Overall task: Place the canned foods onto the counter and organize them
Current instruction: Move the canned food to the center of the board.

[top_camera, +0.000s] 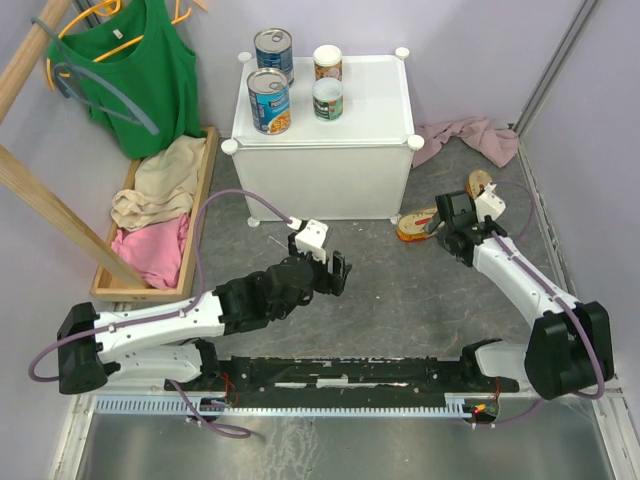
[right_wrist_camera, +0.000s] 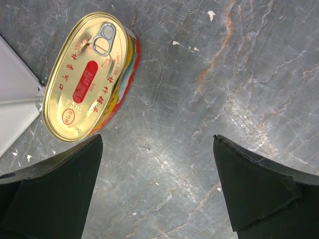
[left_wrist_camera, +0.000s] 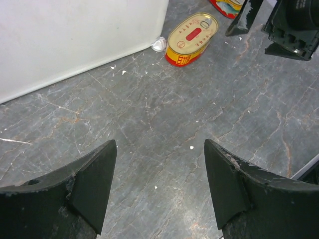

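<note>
Four cans (top_camera: 269,100) stand grouped on the left of the white cabinet (top_camera: 372,110) at upper centre, leaving room for more; the right hand (right_wrist_camera: 157,191), wide and empty, hangs by a gold oval tin (right_wrist_camera: 89,74) on the grey tabletop (right_wrist_camera: 239,74), seemingly to grasp it; the left hand (left_wrist_camera: 159,189) gapes empty.

Red Chinese characters are printed in a ring round the lid of the flat oval gold tin (right_wrist_camera: 87,79), with finer characters in a red oval panel at its middle and a small round red mark near one end; none can be read with certainty. Larger red characters are seen on its yellow side. The print on the tall blue-labelled cans (top_camera: 269,100) is too small to be read.
</note>
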{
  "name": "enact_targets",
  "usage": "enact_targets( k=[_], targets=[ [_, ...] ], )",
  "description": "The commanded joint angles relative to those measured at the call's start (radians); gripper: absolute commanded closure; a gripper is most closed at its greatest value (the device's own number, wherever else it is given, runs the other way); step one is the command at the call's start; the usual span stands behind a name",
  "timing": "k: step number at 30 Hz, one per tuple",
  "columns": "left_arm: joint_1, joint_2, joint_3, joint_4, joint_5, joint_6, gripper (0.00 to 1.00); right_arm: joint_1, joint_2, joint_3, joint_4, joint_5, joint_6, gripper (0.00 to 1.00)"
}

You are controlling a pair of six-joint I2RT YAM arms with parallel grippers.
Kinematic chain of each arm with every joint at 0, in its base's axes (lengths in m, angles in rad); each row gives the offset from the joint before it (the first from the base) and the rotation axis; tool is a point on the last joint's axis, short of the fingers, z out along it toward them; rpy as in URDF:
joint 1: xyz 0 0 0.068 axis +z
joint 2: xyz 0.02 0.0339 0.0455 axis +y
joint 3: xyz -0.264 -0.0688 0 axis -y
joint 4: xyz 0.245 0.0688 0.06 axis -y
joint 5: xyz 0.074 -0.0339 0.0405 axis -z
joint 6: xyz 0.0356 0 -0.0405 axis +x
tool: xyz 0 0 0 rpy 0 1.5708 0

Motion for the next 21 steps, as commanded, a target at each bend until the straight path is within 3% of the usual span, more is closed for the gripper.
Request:
enact_targets(
  k=[1, 21],
  targets=[
    [-0.007, -0.032, -0.038, 0.119, -0.006, -0.047, 0.22, -0.039, 0.054, 0.082, 0.060, -0.049, 0.026, 0.00],
    [-0.007, 0.008, -0.074, 0.184, 0.060, -0.038, 0.19, -0.129, 0.333, 0.250, 0.175, -0.198, 0.018, 0.01]
  ],
)
